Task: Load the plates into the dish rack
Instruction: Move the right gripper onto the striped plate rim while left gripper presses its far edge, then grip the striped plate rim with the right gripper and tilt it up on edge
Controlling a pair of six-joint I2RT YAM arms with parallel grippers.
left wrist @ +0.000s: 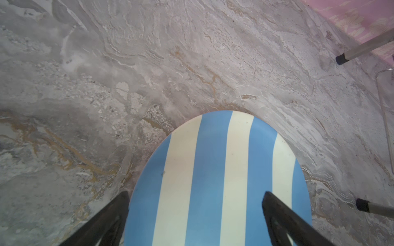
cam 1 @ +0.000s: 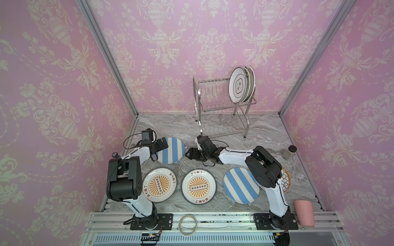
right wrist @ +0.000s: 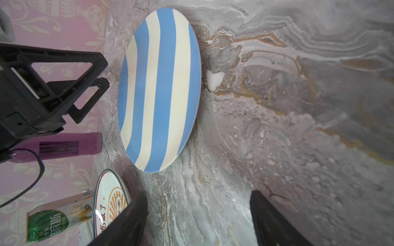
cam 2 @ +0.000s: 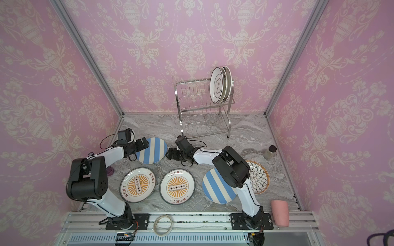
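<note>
Tabletop [cam 1: 266, 132] looks slick, and the dish rack [cam 1: 217, 106] stands well beyond the far blue-white striped plate [cam 1: 170, 150], which lies flat between both grippers. Left gripper [cam 1: 164, 143] has jaws apart at the plate's rim. Right gripper [cam 1: 188, 153] has jaws apart, empty, just beside it. Risk: the plate skids or tips before a firm pinch.

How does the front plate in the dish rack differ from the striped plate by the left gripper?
The front plate stands on edge in the dish rack, upper tier; the striped plate lies flat on the table. The front plate is white with a dark outline; the striped plate has blue and cream bands. The open left gripper is at the striped plate, far from the front plate. Both are round.
</note>
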